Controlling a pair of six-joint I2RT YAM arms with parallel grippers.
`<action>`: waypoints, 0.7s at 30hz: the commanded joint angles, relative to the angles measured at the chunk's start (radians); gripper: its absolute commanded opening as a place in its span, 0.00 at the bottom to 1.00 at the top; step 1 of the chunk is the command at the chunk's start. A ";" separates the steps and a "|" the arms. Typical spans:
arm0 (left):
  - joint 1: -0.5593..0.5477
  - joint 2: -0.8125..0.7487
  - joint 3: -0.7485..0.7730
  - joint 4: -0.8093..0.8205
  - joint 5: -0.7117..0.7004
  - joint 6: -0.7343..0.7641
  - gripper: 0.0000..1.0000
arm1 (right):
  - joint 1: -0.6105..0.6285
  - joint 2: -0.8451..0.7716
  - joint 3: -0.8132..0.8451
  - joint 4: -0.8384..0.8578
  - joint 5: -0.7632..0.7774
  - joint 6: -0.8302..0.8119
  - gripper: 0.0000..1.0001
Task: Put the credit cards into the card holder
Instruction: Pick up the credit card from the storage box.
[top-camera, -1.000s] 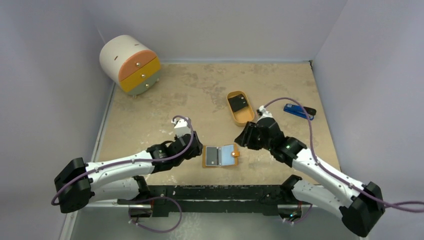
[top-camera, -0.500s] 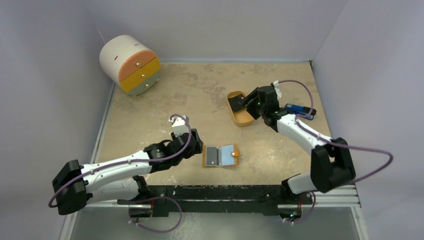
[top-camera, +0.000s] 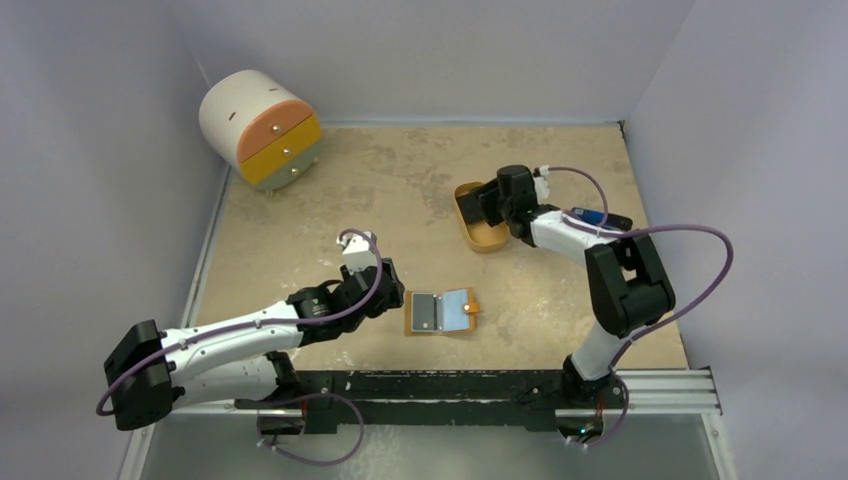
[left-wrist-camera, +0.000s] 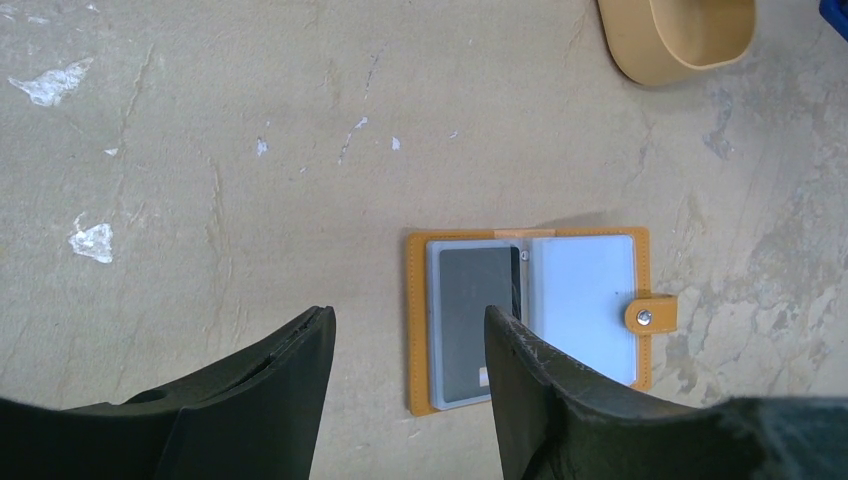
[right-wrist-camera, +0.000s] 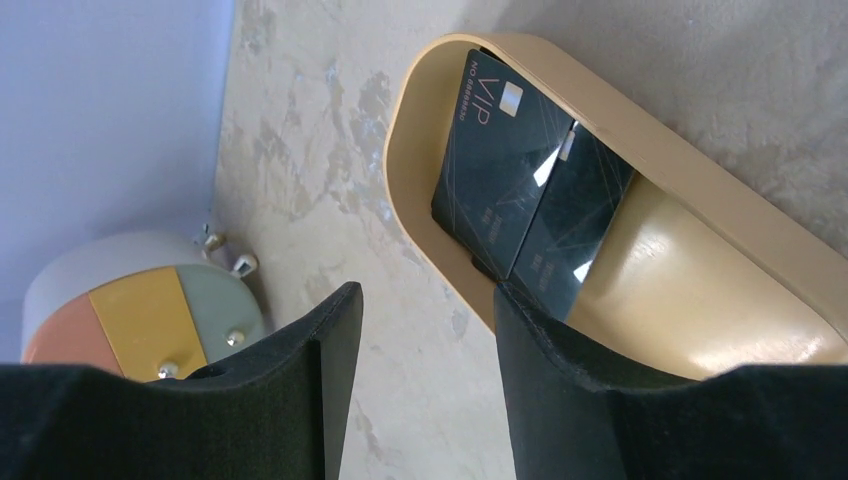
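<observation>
Two credit cards (right-wrist-camera: 525, 200) in tray (right-wrist-camera: 700, 185), just ahead of rt hand (right-wrist-camera: 425, 300), spread; lt hand (left-wrist-camera: 408, 320) spread

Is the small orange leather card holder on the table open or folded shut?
Open: the orange leather card holder lies spread flat, one dark grey and one pale inside page showing, snap tab undone.

Raised tray wall (right-wrist-camera: 690, 175) around credit cards (right-wrist-camera: 520, 200)
</observation>
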 joint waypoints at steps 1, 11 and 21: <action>0.003 0.002 0.026 0.017 -0.023 0.015 0.56 | -0.001 0.033 0.044 0.052 0.028 0.036 0.54; 0.004 -0.011 -0.002 0.021 -0.013 0.002 0.56 | -0.001 0.009 -0.076 0.234 0.075 -0.039 0.59; 0.004 0.010 -0.020 0.060 0.013 -0.018 0.56 | 0.000 -0.001 -0.091 0.150 0.085 -0.021 0.65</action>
